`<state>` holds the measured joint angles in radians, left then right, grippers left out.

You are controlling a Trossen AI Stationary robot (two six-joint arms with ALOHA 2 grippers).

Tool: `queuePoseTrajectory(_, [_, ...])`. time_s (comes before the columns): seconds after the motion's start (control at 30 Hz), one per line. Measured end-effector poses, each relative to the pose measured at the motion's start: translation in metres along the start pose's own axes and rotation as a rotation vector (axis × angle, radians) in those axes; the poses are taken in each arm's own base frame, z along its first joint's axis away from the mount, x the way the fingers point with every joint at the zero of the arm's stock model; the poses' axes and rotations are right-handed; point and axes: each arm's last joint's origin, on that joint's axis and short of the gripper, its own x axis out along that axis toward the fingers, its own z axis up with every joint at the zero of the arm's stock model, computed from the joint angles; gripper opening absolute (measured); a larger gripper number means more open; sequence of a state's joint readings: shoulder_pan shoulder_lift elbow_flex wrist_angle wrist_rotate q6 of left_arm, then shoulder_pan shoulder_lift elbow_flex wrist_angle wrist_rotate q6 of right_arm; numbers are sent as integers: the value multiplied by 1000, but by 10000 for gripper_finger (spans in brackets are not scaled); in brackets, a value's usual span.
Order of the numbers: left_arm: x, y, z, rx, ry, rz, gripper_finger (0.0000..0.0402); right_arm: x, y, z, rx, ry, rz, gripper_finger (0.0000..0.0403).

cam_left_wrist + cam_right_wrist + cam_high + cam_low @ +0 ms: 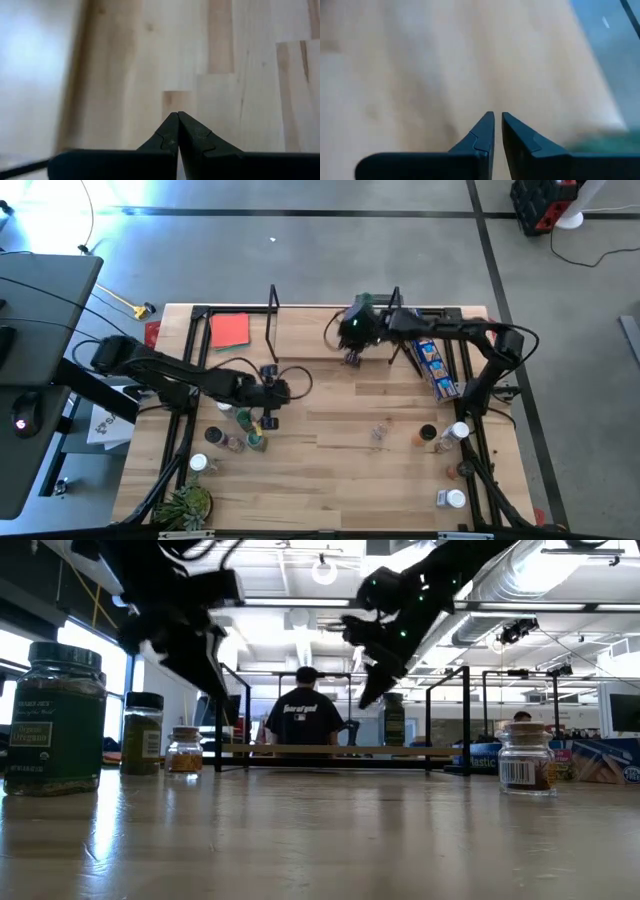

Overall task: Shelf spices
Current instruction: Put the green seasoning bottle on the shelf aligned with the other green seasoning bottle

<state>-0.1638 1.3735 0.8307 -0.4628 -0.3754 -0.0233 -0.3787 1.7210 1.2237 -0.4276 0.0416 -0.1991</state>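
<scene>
Spice jars stand on the table in two groups: several at the left (245,419), also in the low view (55,720), and several at the right (458,431). One clear jar (378,432) stands alone mid-table. The shelf (330,750) runs along the far edge between black uprights (272,310); one dark jar (392,720) stands on its board. My left gripper (177,116) hangs shut above the left jars (270,408), holding nothing. My right gripper (498,116) hovers shut just in front of the shelf (352,358), also holding nothing.
A long blue snack package (434,367) lies right of my right gripper. A red-orange card (230,330) lies at the far left. A small plant (185,505) sits at the near left corner. A person (305,715) stands beyond the table. Bare wood spans mid-table.
</scene>
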Motion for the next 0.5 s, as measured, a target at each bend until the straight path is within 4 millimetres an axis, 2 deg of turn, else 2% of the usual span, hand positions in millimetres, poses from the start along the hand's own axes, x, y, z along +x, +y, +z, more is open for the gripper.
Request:
queuePoseTrajectory(0.17, [-48,16,-9,-77,-62,-24,0,6,53,6,-96,-159,69,18])
queuePoseTrajectory(0.23, [-66,19,-15,-88,-92,-158,0,6,73,7,-130,-219,94,14])
queuePoseTrajectory(0.37, [-94,17,-22,-107,-137,-592,0,3,105,9,-112,-370,133,8])
queuePoseTrajectory(0.5, [-106,12,-18,-227,-170,-713,12,0,124,7,-39,-534,99,6])
